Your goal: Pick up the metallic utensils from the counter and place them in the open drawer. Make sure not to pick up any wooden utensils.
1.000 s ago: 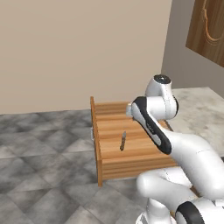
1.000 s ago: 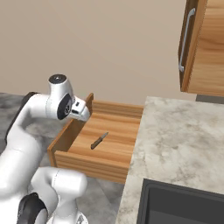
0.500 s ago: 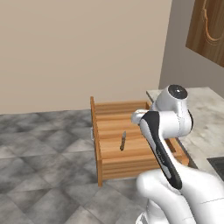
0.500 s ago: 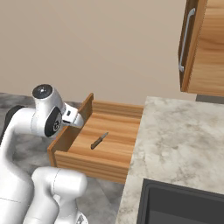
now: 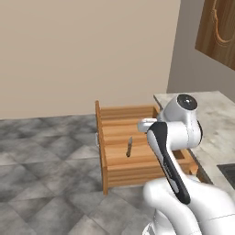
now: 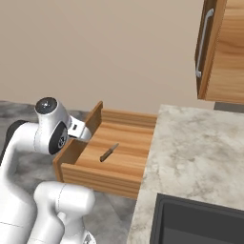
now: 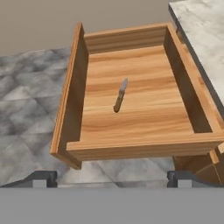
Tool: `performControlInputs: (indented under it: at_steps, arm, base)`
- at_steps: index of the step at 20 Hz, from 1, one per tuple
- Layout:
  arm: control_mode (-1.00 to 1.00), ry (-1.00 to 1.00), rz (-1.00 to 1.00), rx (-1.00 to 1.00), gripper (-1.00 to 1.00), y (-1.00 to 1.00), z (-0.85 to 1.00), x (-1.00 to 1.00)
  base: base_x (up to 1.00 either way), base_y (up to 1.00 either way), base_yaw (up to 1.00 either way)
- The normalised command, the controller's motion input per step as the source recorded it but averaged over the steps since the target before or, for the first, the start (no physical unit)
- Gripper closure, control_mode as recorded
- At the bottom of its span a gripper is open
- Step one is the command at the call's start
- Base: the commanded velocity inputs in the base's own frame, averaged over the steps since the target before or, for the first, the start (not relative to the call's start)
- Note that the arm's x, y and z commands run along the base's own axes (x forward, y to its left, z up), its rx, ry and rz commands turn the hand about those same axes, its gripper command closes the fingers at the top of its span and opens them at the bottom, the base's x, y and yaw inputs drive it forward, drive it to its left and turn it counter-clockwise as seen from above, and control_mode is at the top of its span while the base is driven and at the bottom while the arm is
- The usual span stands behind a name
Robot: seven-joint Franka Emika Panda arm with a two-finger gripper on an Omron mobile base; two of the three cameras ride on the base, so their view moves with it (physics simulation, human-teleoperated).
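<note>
The drawer (image 7: 72, 96) stands pulled open beside the counter (image 7: 201, 26). One of the metallic utensils, a small knife (image 7: 120, 95) with a grey blade, lies alone on its plank bottom. My gripper (image 7: 113, 179) is open and holds nothing. It hovers above and short of the drawer's near side wall, well back from the knife. The same knife (image 5: 129, 147) (image 6: 109, 152) lies mid-drawer (image 5: 98, 137) (image 6: 71, 150) in both base views, where my white arm partly covers the drawer's near side. The wooden utensils are out of view.
The marbled counter (image 6: 190, 143) (image 5: 211, 110) runs along the drawer's right side. A dark sink (image 6: 200, 219) is set into its near end. A wooden wall cabinet (image 6: 224, 47) hangs above. Grey tiled floor (image 5: 46, 151) lies to the drawer's left.
My arm has swung back toward the base. The knife has stayed where it lies, and the jaws have stayed open.
</note>
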Motion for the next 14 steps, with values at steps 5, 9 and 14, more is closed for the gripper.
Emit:
performControlInputs:
  at_steps: [5, 9, 14]
  arm:
    - [1.0, 0.0, 0.0, 0.0, -1.0, 0.0, 0.0, 0.0]
    - [1.0, 0.0, 0.0, 0.0, -1.0, 0.0, 0.0, 0.0]
    - [1.0, 0.0, 0.0, 0.0, -1.0, 0.0, 0.0, 0.0]
  base:
    - [-0.7, 0.97, 0.23]
    - [-0.12, 1.0, 0.14]
    - [0.83, 1.0, -0.07]
